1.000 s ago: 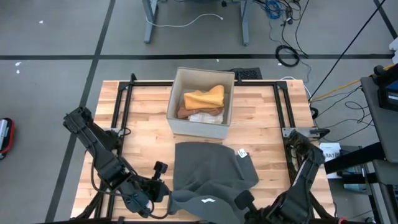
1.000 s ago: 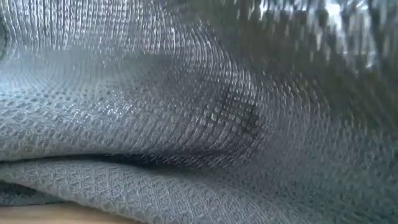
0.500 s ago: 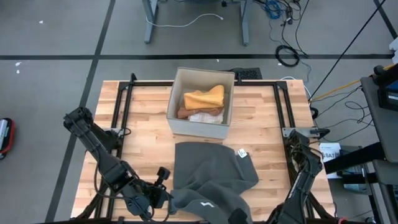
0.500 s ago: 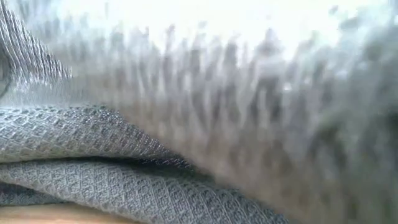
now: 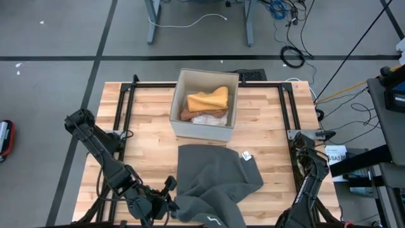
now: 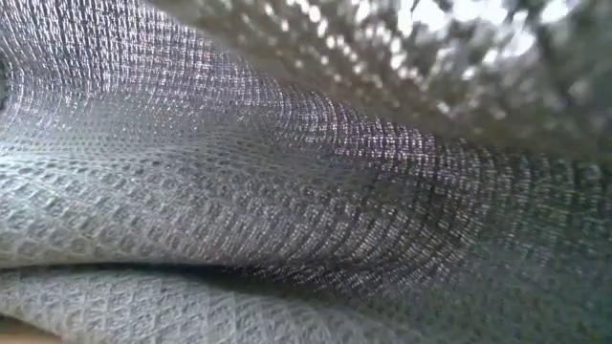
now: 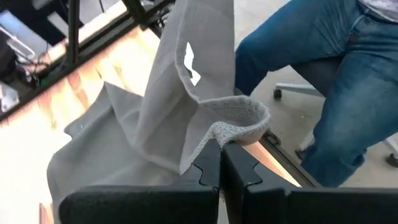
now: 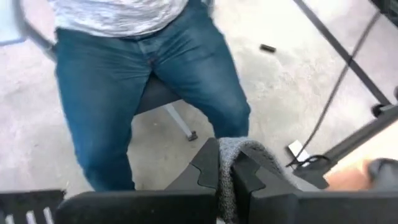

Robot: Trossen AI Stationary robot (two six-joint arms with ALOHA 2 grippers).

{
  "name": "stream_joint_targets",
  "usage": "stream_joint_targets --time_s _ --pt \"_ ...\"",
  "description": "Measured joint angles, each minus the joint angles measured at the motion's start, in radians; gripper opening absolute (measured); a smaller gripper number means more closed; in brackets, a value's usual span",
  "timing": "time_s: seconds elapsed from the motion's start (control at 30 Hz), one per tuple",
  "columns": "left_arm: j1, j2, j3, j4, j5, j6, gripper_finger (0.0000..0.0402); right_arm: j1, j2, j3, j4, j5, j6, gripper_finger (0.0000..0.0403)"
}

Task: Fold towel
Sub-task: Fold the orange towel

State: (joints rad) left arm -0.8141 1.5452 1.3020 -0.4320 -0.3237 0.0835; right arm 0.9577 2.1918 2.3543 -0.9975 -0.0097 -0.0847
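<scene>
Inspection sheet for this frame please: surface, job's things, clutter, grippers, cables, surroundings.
Surface: wooden table, black frame rails.
Job's things: grey towel, near edge lifted and bunched, white tag showing.
Clutter: open box holding yellow and other cloths.
Grippers: left gripper shut on the towel; right gripper shut on the towel, at the table's near edge.
Cables: loose cables on the floor beyond the table.
Surroundings: seated person in jeans.

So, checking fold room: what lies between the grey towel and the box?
High view: only a bare strip of wooden table separates the grey towel from the box.
</scene>
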Motion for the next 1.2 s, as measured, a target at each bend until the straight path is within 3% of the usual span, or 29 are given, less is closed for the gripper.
stream_joint_targets --time_s 0.33,0.5,0.9,1.2 --pt "0.044 0.0 -0.083 0.085 0.003 0.085 0.0 -0.005 0.0 0.0 -0.125 -0.045 -0.059 0.0" --pt "0.093 0.0 -0.128 0.162 0.086 0.122 0.0 -0.015 -0.007 -0.001 -0.167 -0.048 -0.073 0.0" --pt "0.173 0.0 -0.143 0.21 0.217 0.163 0.0 -0.022 -0.149 -0.001 -0.218 -0.081 -0.177 0.0" --pt "0.201 0.0 -0.143 0.211 0.234 0.192 0.0 -0.029 -0.246 0.0 -0.294 -0.098 -0.253 0.0"
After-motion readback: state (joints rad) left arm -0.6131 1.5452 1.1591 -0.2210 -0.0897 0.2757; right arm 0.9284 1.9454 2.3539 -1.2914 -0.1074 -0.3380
